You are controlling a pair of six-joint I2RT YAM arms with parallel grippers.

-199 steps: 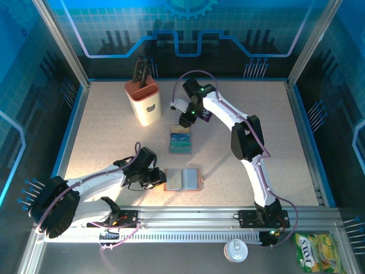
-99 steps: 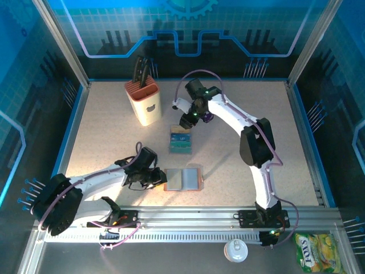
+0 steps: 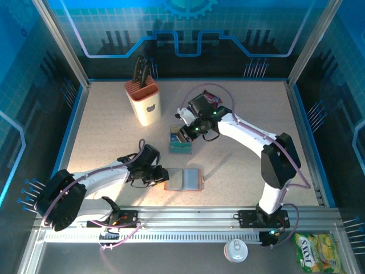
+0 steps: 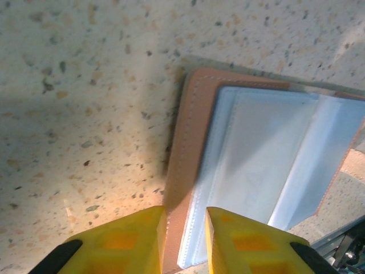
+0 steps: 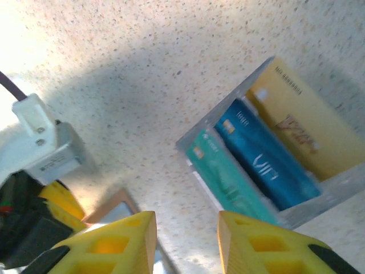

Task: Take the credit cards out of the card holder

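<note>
Although speckled beige table (image 3: 256, 114) has room, work stays central: clear plastic tray (image 5: 222, 101) sits at 12 o'clock of open tan-brown leather card holder (image 3: 184, 178), short reach between. Holder lies flat, book-like; grey-blue sleeves (image 4: 268, 160) look empty, hidden pockets unknown. Tray keeps teal, blue, yellowish-tan plastic credit cards (image 5: 265, 154) side by side, out of holder. Left gripper (image 4: 185, 228) is low at holder's 9 o'clock cover edge, jaws part open. Right gripper (image 5: 185, 228) hovers over tray, jaws apart, empty.
</note>
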